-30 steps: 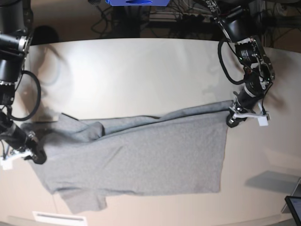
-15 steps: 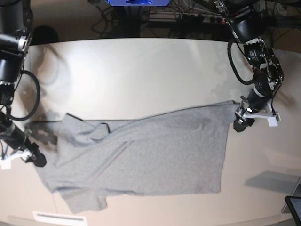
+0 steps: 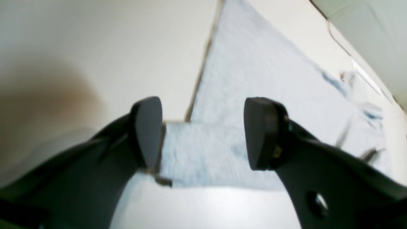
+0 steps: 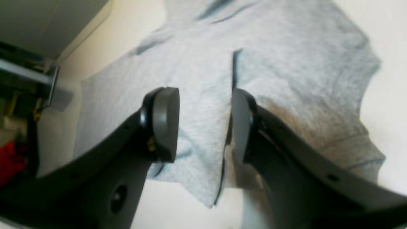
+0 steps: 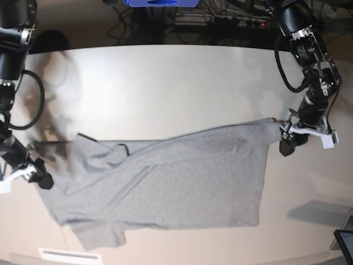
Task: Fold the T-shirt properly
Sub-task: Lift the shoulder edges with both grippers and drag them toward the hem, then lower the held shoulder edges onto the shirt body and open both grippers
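Base view: T-shirt (image 5: pixel 165 182) is lying folded over, plain grey side up, on the table (image 5: pixel 165 83).
Left gripper (image 3: pixel 203 133): jaws are standing wide apart, hovering above the shirt's corner.
Right gripper (image 4: pixel 203 124): jaws are standing apart, holding nothing.

Pale beige table (image 5: pixel 165 88), smooth, faintly glossy, far edge curved. Beyond it, dark floor with tangled black cables (image 5: pixel 220 22). Blue object (image 5: pixel 160 3) at top centre. Dark screen corner (image 5: pixel 345 243) lower right.
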`<state>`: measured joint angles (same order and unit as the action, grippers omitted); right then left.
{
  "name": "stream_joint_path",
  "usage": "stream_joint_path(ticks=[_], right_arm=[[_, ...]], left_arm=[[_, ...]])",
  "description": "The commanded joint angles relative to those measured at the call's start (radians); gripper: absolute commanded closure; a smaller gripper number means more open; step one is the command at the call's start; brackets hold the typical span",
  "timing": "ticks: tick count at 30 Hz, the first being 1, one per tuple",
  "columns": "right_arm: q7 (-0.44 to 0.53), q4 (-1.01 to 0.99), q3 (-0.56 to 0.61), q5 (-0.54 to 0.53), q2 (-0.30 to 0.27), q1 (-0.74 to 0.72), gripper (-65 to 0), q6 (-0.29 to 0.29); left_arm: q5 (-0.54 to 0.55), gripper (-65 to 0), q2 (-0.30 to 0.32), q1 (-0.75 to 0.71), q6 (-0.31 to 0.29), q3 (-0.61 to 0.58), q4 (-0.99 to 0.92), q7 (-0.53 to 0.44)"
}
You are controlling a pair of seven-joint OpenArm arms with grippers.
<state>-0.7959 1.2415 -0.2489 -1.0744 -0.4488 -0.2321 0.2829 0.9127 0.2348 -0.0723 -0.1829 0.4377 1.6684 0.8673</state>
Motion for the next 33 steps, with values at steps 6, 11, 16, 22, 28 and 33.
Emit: stream_joint_path(ticks=[6,11,16,22,28,33], right_arm=[[0.014,0.077,0.0,0.104,-0.014,0.024,-26.4,0.008],[0.023,0.162,0.112,0.403,0.031,0.036,-26.4,0.008],[0.088,0.272,0.122,0.707,0.141,0.069,-26.4,0.008],[0.132,0.292,0.121,0.859,0.196,0.083,-26.4,0.008],[0.131,0.291,0.121,0.86,0.19,0.073,-26.4,0.008],[0.126,0.231,0.125,0.86,0.19,0.029,-26.4,0.008]], left_arm=[[-0.001,-39.8,0.001,-0.054,-0.007,0.003,0.045,-0.029],[-0.22,-39.5,0.001,-0.068,-0.007,-0.092,0.134,-0.033],[-0.518,-39.5,-0.007,-0.096,-0.007,-0.284,0.183,-0.21],[-0.565,-39.5,-0.03,-0.133,-0.007,-0.317,0.126,-0.434],[-0.565,-39.5,-0.03,-0.105,-0.007,-0.319,0.068,-0.432],[-0.565,-39.5,-0.03,-0.074,-0.005,-0.325,0.003,-0.429]])
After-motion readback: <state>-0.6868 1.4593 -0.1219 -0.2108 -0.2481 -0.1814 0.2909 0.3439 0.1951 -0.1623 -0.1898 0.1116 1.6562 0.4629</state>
